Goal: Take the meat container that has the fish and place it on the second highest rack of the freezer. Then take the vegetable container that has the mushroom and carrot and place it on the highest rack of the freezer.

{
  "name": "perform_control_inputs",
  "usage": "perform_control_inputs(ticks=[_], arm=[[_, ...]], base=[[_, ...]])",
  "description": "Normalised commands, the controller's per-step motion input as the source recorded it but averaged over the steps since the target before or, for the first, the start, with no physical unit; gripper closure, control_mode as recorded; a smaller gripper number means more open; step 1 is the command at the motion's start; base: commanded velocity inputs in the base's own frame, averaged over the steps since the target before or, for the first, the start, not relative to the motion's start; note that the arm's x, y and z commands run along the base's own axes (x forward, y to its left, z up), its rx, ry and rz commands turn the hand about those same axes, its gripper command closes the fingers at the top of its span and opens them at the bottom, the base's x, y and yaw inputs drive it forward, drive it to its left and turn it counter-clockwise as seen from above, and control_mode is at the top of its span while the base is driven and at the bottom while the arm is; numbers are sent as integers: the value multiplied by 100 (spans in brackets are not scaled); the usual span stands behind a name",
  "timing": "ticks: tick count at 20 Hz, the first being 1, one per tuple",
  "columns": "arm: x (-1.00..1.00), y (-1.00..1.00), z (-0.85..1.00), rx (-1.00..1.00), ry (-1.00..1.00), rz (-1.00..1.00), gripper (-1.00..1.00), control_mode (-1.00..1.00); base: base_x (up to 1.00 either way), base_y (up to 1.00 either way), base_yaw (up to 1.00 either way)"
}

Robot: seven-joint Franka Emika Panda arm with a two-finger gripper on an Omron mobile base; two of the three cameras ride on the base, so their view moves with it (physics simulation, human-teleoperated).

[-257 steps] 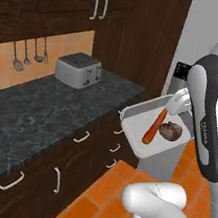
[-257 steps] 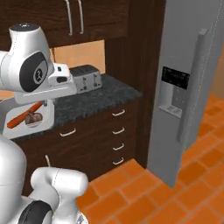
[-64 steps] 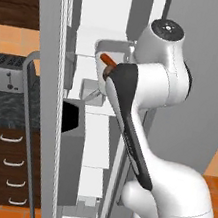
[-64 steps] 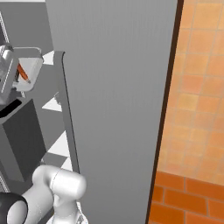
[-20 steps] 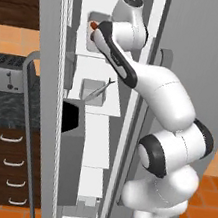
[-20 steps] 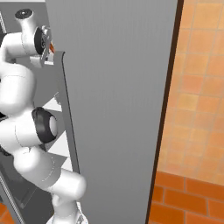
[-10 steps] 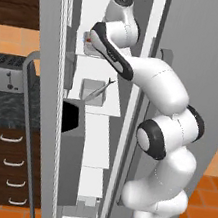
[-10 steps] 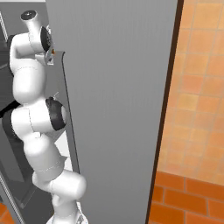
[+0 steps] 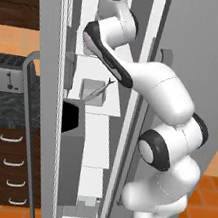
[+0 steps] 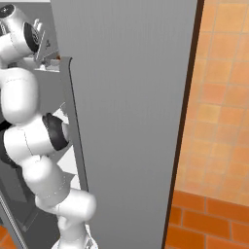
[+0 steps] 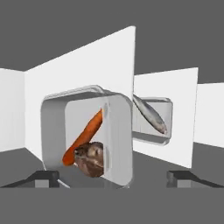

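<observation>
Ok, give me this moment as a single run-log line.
end effector: open | vegetable container: on highest rack, released | fish container: on second highest rack | freezer: door open

I see the gripper (image 11: 111, 179) with its two dark fingertips (image 11: 43, 177) standing far apart, one at each side, and nothing is between them. In front of them is a grey tray (image 11: 87, 135) that holds an orange carrot (image 11: 85, 133) and a brown mushroom (image 11: 90, 158); the mushroom touches one end of the carrot. Beyond a white shelf (image 11: 118, 57) I see another tray (image 11: 151, 116) with a silver fish (image 11: 149, 114) lying across it.
</observation>
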Motion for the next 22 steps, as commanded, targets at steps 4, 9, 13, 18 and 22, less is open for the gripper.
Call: perform_control_inputs(ticks=[4,9,13,18,22], arm=[[-100,-13,-17,4,-18,14,-100,-100],[-100,-90,-19,1,-22,39,-100,-100],[-96,-89,-22,-3,-1,61,-100,-100],[-57,-47,-34,-15,2,86,-100,-100],[-43,-24,-36,-36,16,83,-100,-100]], base=[[0,0,0],[0,0,0],[0,0,0],[0,0,0],[0,0,0]])
